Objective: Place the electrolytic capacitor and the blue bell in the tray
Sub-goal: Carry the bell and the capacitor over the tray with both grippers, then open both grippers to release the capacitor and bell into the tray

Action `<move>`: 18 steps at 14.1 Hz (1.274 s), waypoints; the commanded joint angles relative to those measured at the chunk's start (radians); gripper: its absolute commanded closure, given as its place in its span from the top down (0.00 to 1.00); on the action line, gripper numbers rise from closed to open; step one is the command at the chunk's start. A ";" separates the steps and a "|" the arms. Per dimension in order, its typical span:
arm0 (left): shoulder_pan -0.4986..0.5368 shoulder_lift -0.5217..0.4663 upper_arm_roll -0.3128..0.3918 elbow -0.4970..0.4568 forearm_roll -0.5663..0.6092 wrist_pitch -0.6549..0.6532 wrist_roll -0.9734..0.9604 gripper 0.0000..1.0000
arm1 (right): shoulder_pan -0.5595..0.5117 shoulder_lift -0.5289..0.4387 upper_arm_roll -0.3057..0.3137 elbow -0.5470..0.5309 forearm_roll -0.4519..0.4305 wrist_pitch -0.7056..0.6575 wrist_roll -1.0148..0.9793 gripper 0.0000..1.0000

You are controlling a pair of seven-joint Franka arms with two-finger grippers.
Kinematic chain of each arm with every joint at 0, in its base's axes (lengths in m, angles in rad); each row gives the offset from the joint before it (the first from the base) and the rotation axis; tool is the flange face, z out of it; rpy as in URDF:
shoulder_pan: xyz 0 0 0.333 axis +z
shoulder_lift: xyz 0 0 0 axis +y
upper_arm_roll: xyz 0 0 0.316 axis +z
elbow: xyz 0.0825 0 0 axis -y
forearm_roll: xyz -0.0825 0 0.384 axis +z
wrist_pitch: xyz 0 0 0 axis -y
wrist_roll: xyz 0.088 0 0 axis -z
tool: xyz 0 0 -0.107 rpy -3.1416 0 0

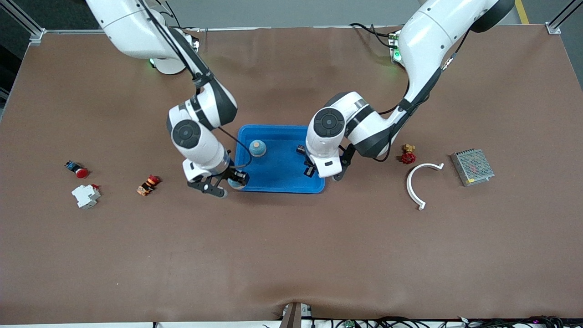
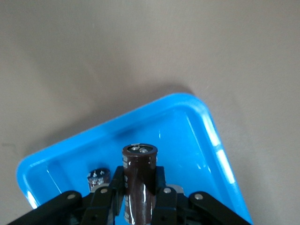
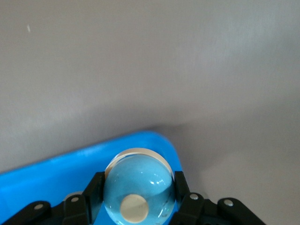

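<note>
At the middle of the front view sits the tray (image 1: 282,180), and both arms meet over it. The right gripper (image 1: 237,178) hangs over the tray's corner that is nearer to the camera and toward the right arm's end; it is closed about halfway on the blue bell (image 3: 138,185), one finger (image 3: 92,192) on each flank of the dome. I judge the bell light and rigid, but its glossy curved shell gives the pads little flat to bear on, so a hold low across the widest part, as here, looks safest; squeezed higher up, it could squirt out. The left gripper (image 2: 139,199) is over the tray's end toward the left arm and pinches the capacitor (image 2: 139,180) with its fingers brought in narrow on the smooth brown sleeve, the metal-topped end sticking out past the fingertips. That can looks small, stiff and light, its sleeve slick; the mid-body hold seems sound, and I would keep clear of the end with the terminals. Lying inside the tray are a second bell (image 1: 258,148) and, seen from the left wrist, a small dark can (image 2: 98,179) just beside the held capacitor.
</note>
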 commanded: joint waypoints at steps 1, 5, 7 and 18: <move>-0.039 0.056 0.008 0.022 0.015 0.041 -0.057 0.00 | 0.052 -0.049 -0.007 -0.058 0.011 0.025 0.083 0.00; -0.053 0.099 0.008 0.022 0.071 0.055 -0.092 0.00 | 0.089 -0.041 -0.007 -0.094 0.011 0.106 0.129 0.00; -0.056 0.108 0.008 0.027 0.073 0.064 -0.091 0.00 | 0.091 -0.037 -0.008 -0.105 -0.001 0.129 0.129 0.00; -0.066 0.119 0.066 0.067 0.110 0.085 -0.051 0.86 | 0.095 0.042 -0.014 -0.107 -0.019 0.179 0.129 0.00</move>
